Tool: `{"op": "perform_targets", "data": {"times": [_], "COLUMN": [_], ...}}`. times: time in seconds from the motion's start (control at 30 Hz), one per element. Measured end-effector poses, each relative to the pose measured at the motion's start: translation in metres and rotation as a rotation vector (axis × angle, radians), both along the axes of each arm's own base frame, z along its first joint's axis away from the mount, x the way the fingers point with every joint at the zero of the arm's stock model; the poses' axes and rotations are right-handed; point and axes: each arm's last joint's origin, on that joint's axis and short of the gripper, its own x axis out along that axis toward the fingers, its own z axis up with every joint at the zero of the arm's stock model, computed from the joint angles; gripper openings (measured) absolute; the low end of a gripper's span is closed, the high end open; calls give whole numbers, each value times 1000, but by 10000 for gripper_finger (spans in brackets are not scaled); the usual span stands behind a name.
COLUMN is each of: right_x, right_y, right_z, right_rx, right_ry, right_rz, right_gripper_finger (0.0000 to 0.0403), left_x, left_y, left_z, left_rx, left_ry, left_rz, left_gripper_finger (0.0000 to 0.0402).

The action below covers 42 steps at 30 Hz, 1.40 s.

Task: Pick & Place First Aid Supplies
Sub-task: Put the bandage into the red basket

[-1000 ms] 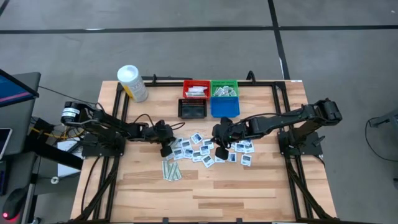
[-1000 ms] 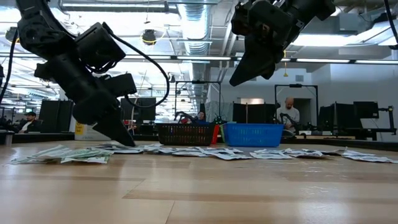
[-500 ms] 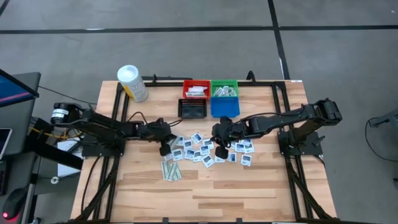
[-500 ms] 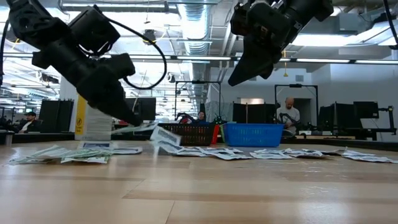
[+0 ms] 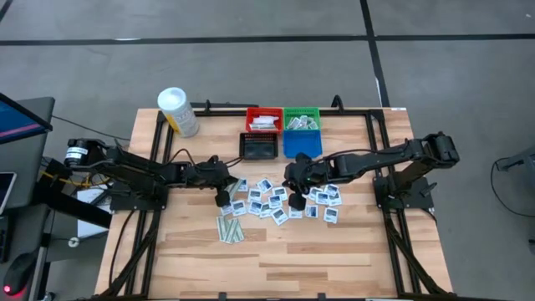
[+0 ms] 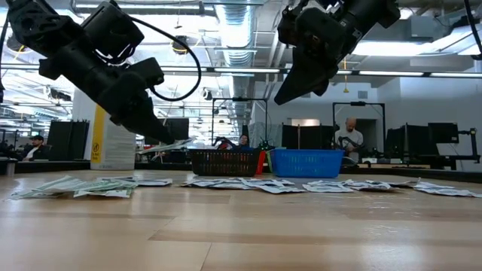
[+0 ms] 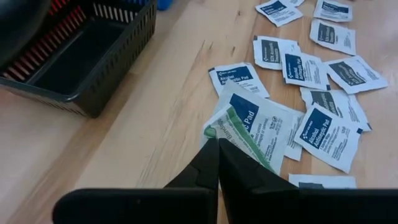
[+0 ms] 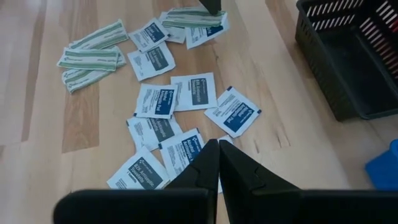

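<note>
on the near part of the tabletop (image 5: pixel 276 251) the green-white strips (image 5: pixel 230 228) lie untouched. just beyond them, my left gripper (image 6: pixel 162 141) has come up off the wood since a second ago, its fingers clenched on a packet or two (image 7: pixel 249 124); the left wrist view shows a green-striped strip over a blue-print pad pinched at one end. the low view shows them hanging clear of the pile. i read that as a good pick, with the carry to a bin next. my right gripper (image 5: pixel 294 199) has barely moved, hovering with its fingers clenched on nothing above the scattered square packets (image 5: pixel 276 203). farther back wait the black bin (image 5: pixel 258 146), blue bin (image 5: pixel 302 145), red bin (image 5: pixel 262 121) and green bin (image 5: pixel 301 119).
</note>
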Motion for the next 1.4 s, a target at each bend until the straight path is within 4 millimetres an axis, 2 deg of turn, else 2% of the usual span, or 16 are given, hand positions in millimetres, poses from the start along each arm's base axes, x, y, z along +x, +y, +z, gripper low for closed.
{"op": "perform_targets", "data": {"times": [0.37,0.7,0.97,1.23,1.4], "right_x": [7,12,10,11,14], "right_y": [-14,-41,-58,-64,-63], "right_z": [7,13,13,15,19], "right_rx": [-82,-105,-107,-138,-130], "right_ry": [-96,-165,-163,-175,-230], "right_rz": [-17,-77,-125,-115,-99], "right_gripper_finger": [6,6,6,6,6], "left_x": [-1,-1,-5,-9,-9], "left_y": [4,16,24,33,33], "left_z": [0,1,16,28,27], "left_rx": [35,40,152,202,143], "left_ry": [7,-1,-56,-98,-107], "left_rz": [47,105,146,170,140], "left_gripper_finger": [5,5,7,7,7]}}
